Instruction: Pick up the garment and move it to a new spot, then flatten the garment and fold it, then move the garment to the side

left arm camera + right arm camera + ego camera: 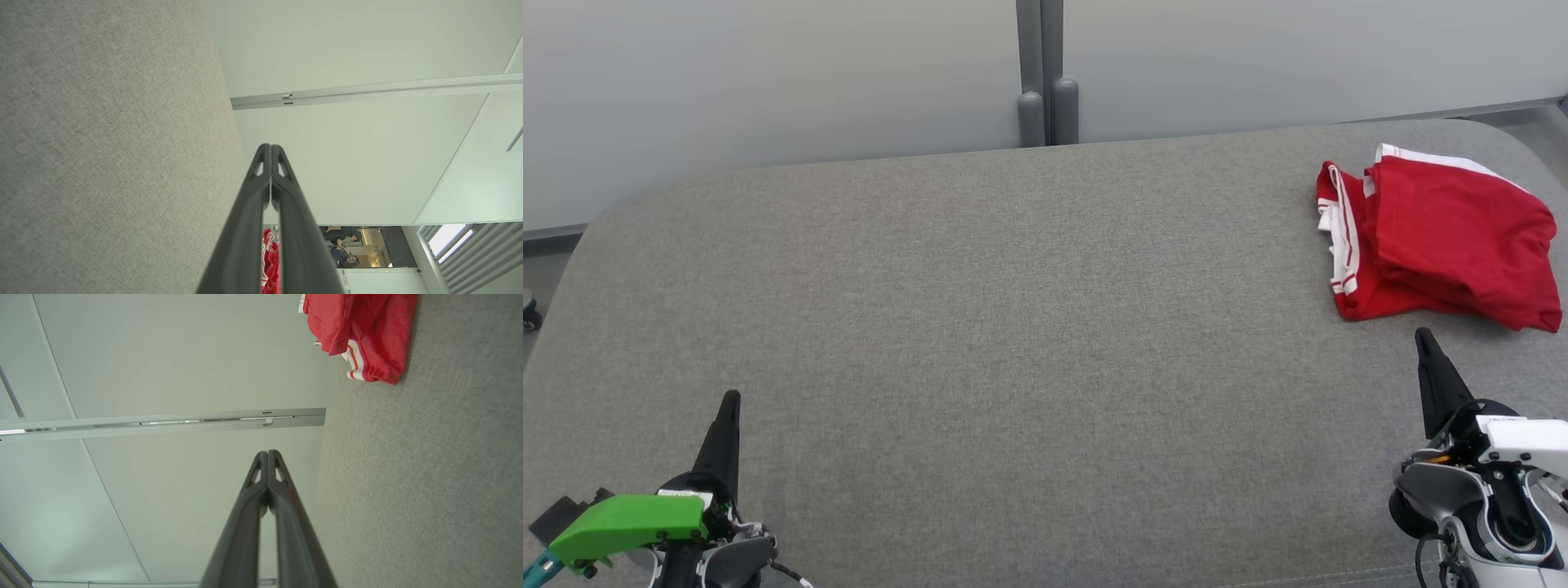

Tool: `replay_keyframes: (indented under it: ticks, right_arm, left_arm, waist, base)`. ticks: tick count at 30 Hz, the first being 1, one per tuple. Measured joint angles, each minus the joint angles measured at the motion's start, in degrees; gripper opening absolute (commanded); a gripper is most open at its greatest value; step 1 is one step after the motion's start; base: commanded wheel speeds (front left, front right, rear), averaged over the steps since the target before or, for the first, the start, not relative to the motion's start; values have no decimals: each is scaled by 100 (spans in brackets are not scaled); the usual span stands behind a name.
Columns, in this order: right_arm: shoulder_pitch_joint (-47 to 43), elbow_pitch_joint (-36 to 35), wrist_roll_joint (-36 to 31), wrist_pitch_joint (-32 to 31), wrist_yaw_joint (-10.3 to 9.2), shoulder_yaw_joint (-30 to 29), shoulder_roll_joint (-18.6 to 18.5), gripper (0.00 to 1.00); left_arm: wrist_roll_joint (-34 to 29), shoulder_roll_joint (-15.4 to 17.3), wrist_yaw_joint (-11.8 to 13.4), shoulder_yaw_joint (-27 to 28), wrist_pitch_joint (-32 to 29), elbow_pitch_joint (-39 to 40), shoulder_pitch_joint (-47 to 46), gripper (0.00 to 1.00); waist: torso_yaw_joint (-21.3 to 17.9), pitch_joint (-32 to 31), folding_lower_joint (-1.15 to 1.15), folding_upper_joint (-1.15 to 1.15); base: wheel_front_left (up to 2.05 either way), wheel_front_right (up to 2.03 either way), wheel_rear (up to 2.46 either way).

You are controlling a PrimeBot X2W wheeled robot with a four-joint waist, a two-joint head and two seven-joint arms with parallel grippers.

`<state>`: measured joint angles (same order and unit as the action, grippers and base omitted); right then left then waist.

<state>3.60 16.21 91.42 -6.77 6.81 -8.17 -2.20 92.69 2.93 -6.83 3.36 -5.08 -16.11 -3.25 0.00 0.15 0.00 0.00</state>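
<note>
Right claw (268,454) closed, red garment (359,330) beyond it.

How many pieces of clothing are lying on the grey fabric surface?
1. A red garment with white trim lies folded at the far right of the surface, just beyond the right gripper; folds could hide more.

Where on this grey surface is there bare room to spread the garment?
Bare: the grey surface between left gripper and right gripper, back to the wall. Crowded: only its far right corner, under the red garment.
</note>
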Motion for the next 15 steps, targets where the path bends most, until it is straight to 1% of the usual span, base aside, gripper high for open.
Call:
replay_keyframes:
  ticks: [15]
  right_arm:
    - [0,-4,1,1,0,4,0,0]
  left_arm:
    - [1,-1,-8,4,0,-2,-1,0]
  waist:
    - [0,0,0,0]
  base:
    - [0,0,0]
